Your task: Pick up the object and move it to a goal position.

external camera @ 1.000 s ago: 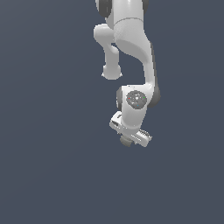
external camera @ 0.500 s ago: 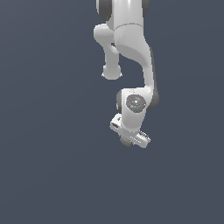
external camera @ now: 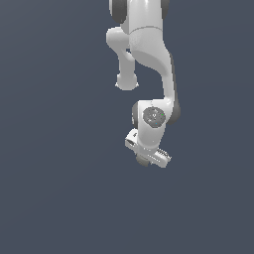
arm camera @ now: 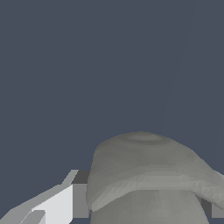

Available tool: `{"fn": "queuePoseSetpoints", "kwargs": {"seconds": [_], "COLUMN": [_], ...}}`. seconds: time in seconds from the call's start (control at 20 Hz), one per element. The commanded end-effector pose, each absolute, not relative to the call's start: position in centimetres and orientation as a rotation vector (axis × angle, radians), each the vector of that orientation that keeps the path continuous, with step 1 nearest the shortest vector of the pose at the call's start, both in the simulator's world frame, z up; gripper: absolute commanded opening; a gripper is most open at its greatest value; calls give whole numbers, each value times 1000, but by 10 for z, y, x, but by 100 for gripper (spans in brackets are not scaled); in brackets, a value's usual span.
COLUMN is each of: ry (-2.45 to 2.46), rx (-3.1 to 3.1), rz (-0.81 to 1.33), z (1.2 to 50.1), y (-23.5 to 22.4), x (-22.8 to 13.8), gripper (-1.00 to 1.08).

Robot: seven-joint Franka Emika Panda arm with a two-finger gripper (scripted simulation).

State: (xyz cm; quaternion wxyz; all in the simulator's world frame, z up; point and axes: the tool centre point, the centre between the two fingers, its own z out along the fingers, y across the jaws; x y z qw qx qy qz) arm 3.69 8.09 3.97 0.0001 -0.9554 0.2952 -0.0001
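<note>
Filling both views, a flat slate-blue floor (external camera: 54, 198) lies bare and unmarked from edge to edge.

Next in size is the white arm (external camera: 149, 44), which comes down from the top of the exterior view. Its upper links bulge near the top edge, a short stub ends in a rounded cap toward the exterior view's left, and a slimmer link runs down to a round wrist joint with a grey disc on its face. Below that joint the hand tilts, its lower end angled toward the exterior view's right.

The gripper (external camera: 149, 158) sits at the very bottom of the arm, seen mostly from behind, so in that view its fingers are hard to make out and only a dull grey sliver shows beneath the white body.

The wrist view settles it. One white finger with a grey pad (arm camera: 80, 199) presses against one side of the object (arm camera: 144, 175), and a small grey corner of the other pad shows at the far side, touching it too. The gripper is clenched on the object, which sits between the pads.

The object is a grey-beige lump, rounded on top, with a paler ridge curving across its face. It looms close to the wrist camera.
</note>
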Motion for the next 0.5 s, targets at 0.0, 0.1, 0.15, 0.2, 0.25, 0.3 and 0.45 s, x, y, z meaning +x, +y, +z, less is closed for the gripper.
{"fn": "queuePoseSetpoints", "kwargs": {"seconds": [0.0, 0.1, 0.15, 0.2, 0.25, 0.3, 0.45], "ry": [927, 927, 927, 927, 927, 927, 927], "rx": [-3002, -3002, -3002, -3002, -3002, -3002, -3002], "rz": [0, 0, 0, 0, 0, 0, 0], "z": [40, 40, 40, 40, 40, 40, 40], "y": [82, 83, 83, 84, 85, 86, 90], "x": [35, 32, 30, 27, 25, 22, 10], "gripper": [-100, -100, -100, -100, -100, -100, -100]}}
